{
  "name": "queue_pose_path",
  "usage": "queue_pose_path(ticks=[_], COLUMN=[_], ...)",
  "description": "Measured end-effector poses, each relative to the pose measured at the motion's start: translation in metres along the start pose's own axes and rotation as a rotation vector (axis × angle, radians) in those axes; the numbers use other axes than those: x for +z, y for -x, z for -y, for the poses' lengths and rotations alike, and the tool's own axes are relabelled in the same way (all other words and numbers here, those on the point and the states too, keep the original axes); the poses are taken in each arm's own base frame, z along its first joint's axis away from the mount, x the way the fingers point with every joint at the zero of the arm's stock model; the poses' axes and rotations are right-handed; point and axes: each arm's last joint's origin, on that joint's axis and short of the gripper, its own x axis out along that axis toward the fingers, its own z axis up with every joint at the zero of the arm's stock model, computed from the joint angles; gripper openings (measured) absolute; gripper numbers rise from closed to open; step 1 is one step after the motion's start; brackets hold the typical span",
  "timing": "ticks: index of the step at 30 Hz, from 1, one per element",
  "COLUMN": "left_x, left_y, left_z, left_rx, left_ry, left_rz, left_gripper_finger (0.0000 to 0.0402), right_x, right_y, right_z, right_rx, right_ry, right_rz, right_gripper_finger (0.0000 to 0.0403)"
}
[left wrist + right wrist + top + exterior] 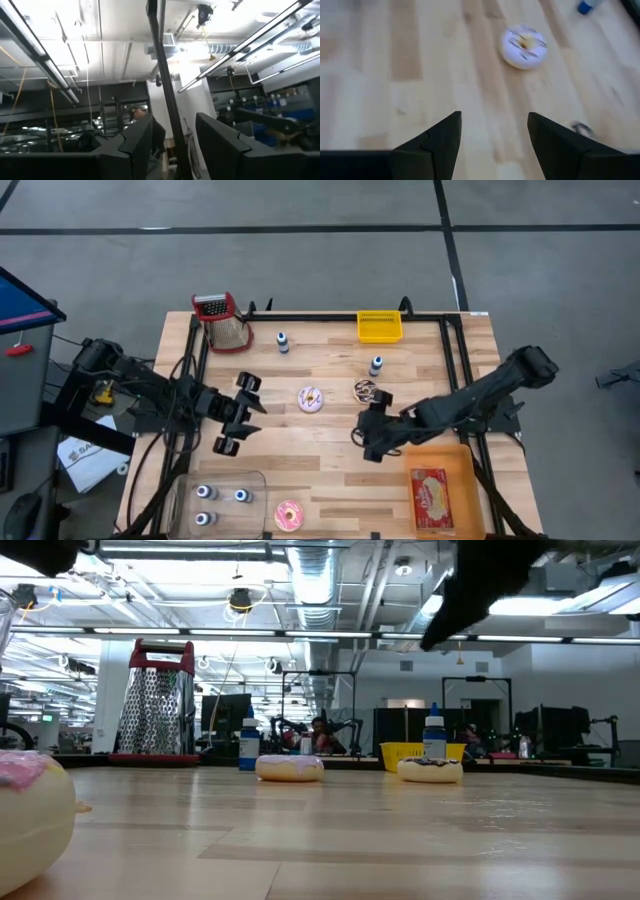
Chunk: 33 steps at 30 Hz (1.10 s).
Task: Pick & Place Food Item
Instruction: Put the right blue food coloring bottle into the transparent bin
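Across the wooden table (330, 465) sit a white-iced donut (311, 399) mid-table and a chocolate-drizzled donut (366, 390) just beside it, with small blue-capped bottles (283, 342) and a yellow bin (380, 327) farther back, and a red-handled grater (222, 319) at the far corner. A pink donut (289, 515) lies at the near edge beside a clear tray (222, 500) holding more bottles; an orange tray (441, 490) carries a packaged snack (431, 500). Nothing lies between the right gripper (362, 429) and the white donut (clear run of bare wood). Its fingers stand wide, empty, near the chocolate one. The left gripper (236, 413), partly open, holds nothing, raised left of the white donut.
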Motion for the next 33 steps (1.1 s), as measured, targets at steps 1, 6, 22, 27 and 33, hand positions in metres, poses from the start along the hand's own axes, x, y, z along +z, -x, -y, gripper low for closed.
queue_pose_path(ticks=[1, 6, 22, 27, 33], left_x=[0.000, -0.003, 0.013, 0.014, 0.015], left_y=[0.000, 0.001, 0.011, 0.013, 0.014], left_z=[0.001, 0.005, 0.031, 0.035, 0.035], left_rx=[-0.004, -0.003, 0.443, 0.516, 0.521], left_ry=[-0.015, -0.111, -0.410, -0.470, -0.485], left_rz=[-0.008, -0.072, -0.382, -0.462, -0.472], left_gripper_finger=[0.0148, 0.0148, 0.0152, 0.0153, 0.0154], right_x=[-0.002, 0.001, -0.028, -0.052, -0.064], right_y=[-0.003, -0.009, 0.000, 0.001, 0.002], right_z=[0.001, 0.011, 0.059, 0.088, 0.114], right_rx=[-0.036, -0.103, -0.134, -0.190, -0.212], right_ry=[0.008, -0.025, -0.159, -0.348, -0.513], right_rz=[-0.011, -0.007, 0.102, 0.165, 0.351], right_gripper_finger=[0.0221, 0.0221, 0.0221, 0.0221, 0.0221])
